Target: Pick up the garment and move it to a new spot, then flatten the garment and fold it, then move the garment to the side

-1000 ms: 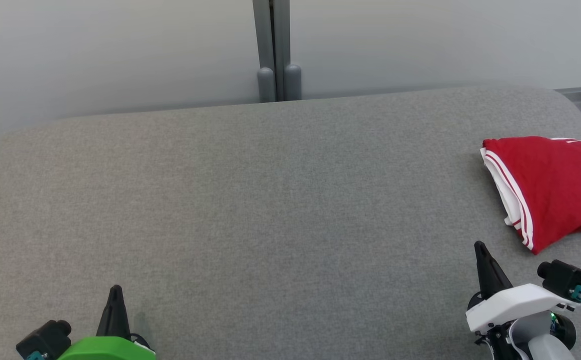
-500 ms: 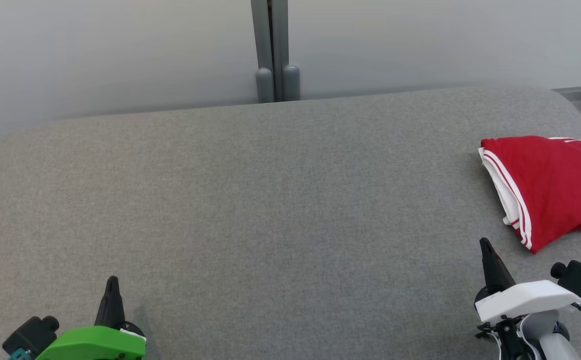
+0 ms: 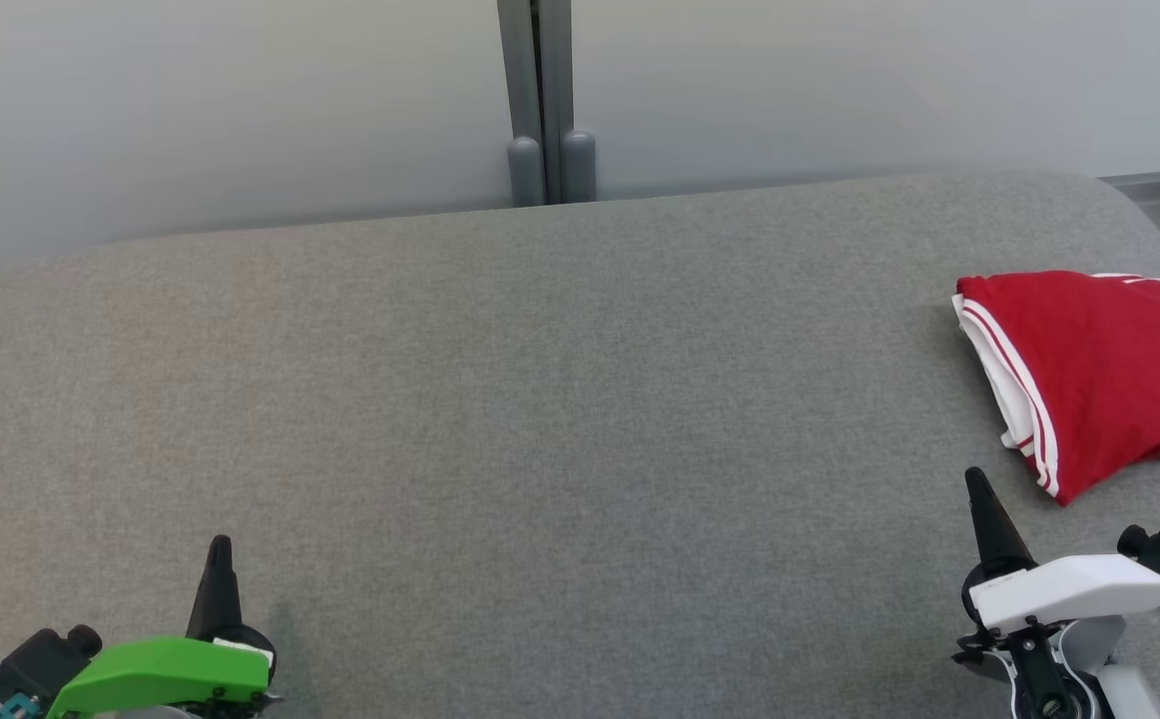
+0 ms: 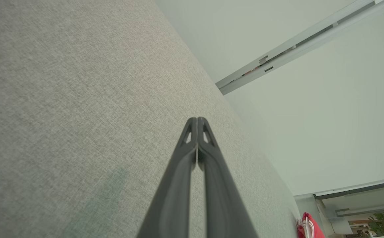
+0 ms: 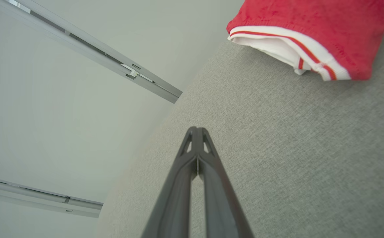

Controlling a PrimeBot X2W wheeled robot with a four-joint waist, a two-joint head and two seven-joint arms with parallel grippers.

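A folded red garment (image 3: 1109, 379) with white striped trim lay at the far right of a grey fabric-covered surface (image 3: 540, 399), running past the right edge of the head view, while both of the robot's arms sat low at the near edge. The left gripper (image 3: 219, 547) was well apart from the cloth at lower left, its two dark fingers pressed together on nothing. The right gripper (image 3: 975, 479), likewise pinched closed and empty, pointed up near the garment's closest corner without touching it. From the right wrist, the stacked white and red hems (image 5: 291, 44) showed as loose layers ahead and to the right of the closed fingers (image 5: 208, 185). The knit looked light, soft and limp, likely to sag and let its layers slide apart if lifted by one ply. The surest hold appeared to be a pinch through the whole striped edge facing the surface's middle, or one at each corner of it
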